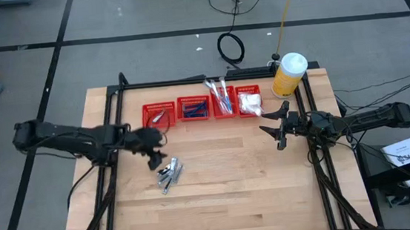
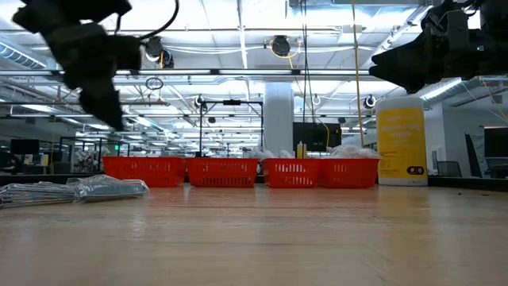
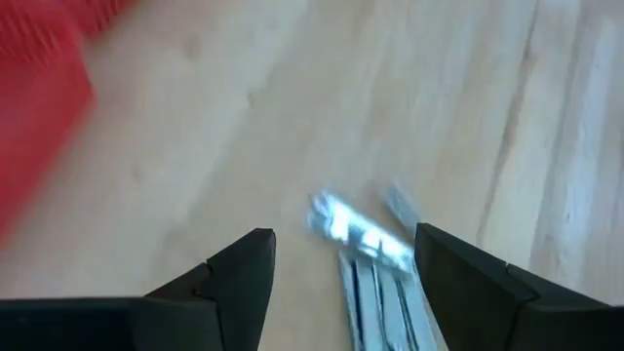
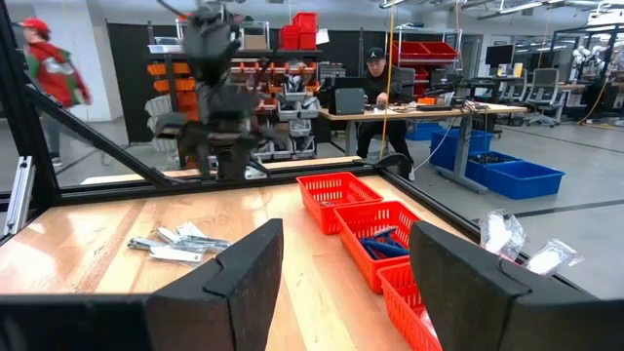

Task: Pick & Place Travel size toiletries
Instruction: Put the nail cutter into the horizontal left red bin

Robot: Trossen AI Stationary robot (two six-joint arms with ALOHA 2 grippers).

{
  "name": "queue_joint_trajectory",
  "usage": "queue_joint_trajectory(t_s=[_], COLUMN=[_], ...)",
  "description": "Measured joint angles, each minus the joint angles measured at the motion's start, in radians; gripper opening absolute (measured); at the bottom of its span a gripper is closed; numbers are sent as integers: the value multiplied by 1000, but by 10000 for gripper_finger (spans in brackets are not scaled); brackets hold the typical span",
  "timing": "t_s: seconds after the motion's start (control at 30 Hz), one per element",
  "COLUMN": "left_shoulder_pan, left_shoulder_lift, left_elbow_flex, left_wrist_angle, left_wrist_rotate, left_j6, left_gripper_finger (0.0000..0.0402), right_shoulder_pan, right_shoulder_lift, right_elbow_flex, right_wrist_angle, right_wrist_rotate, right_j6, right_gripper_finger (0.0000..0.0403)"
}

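Currently the left pincer [image 1: 155,161], spread and empty, hovers just above the silver tubes [image 1: 168,173]. Because the tubes lie bunched together, a closing grasp may catch several or scatter them across the bench [image 1: 233,179].

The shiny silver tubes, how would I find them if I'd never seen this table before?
Start at the row of four red mesh baskets along the far edge of the wooden table. Come toward the near edge from the leftmost basket, just below the open left gripper, to the small pile of silvery-grey tubes. They alone lie loose on the bare wood; all the other small items sit in baskets.
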Motion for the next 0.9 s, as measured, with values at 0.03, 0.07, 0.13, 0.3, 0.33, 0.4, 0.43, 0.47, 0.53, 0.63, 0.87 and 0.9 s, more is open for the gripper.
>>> queue_joint_trajectory(t_s=[0.03, 0.07, 0.13, 0.3, 0.33, 0.4, 0.43, 0.47, 0.53, 0.63, 0.87, 0.9], left_shoulder_pan=[-31, -60, -115, -237, -258, -290, -303, -315, -331, -334, -334, -334], left_shoulder_lift=[0, 1, 10, 13, 15, 35, 46, 54, 78, 137, 209, 210], left_elbow_flex=[-20, -40, -80, -161, -176, -196, -202, -207, -212, -213, -212, -210], left_wrist_angle=[0, 0, -2, 31, 53, 85, 87, 84, 87, 105, 185, 176], left_wrist_rotate=[-14, -27, -50, -75, -85, -107, -121, -132, -144, -143, -144, -152], left_j6=[-47, -90, -173, -344, -363, -394, -408, -425, -451, -471, -433, -443], left_gripper_finger=[244, 244, 244, 244, 244, 243, 244, 244, 243, 244, 243, 243], right_shoulder_pan=[0, 0, 0, 0, 0, 0, 0, 0, 0, 0, 0, 0], right_shoulder_lift=[0, 0, 0, 0, 0, 0, 0, 0, 0, 0, 0, 0], right_elbow_flex=[0, 0, 0, 0, 0, 0, 0, 0, 0, 0, 0, 0], right_wrist_angle=[0, 0, 0, 1, 3, 11, 15, 17, 17, 19, 23, 23], right_wrist_rotate=[0, 0, 0, 0, 0, 0, -1, -1, -1, -1, -1, -1], right_j6=[0, 0, 0, 0, 0, 0, 0, 0, 0, 0, 1, 1], right_gripper_finger=[211, 212, 212, 212, 212, 212, 212, 212, 212, 212, 212, 212])
